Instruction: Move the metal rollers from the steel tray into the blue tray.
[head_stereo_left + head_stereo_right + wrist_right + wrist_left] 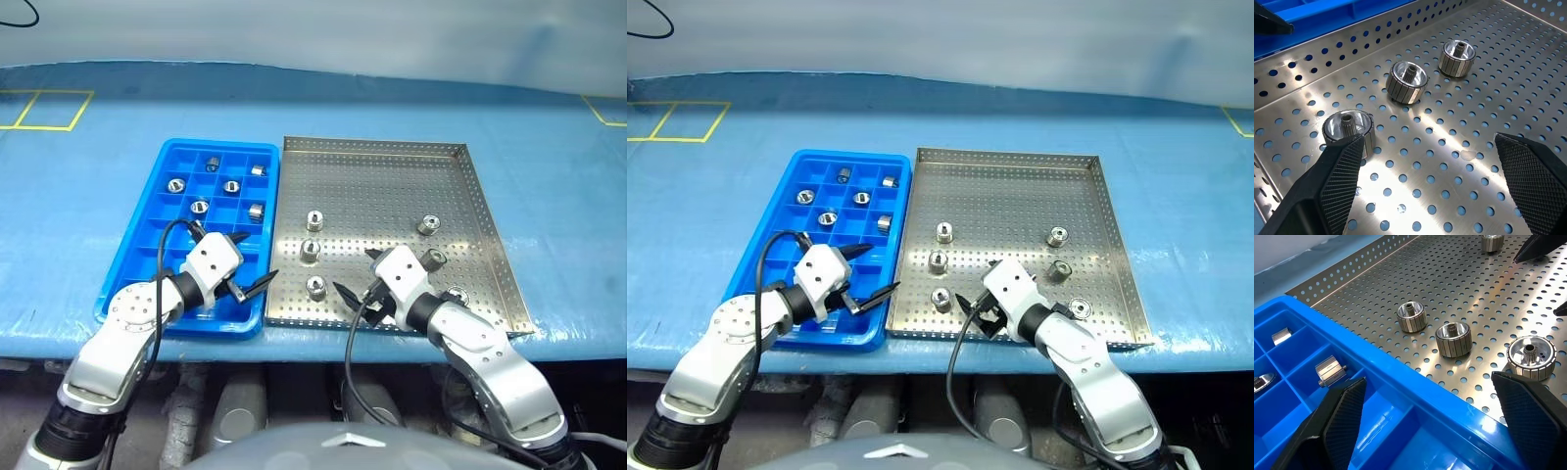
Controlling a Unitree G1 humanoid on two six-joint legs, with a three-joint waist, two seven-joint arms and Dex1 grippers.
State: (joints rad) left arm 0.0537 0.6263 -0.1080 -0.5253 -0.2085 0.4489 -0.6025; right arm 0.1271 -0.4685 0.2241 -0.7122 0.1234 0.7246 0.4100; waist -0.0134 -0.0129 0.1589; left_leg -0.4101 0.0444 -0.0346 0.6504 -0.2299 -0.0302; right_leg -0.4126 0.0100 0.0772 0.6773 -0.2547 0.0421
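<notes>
Six metal rollers [312,251] remain in the steel tray [470,196]; six lie in compartments of the blue tray [137,264]. Left gripper [245,264] hovers over the blue tray's near right corner, right gripper [355,276] over the steel tray's near edge, both spread wide and empty.

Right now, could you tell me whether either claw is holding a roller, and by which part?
Nothing is held. The left claw and right claw both stand open and empty above the trays.
</notes>
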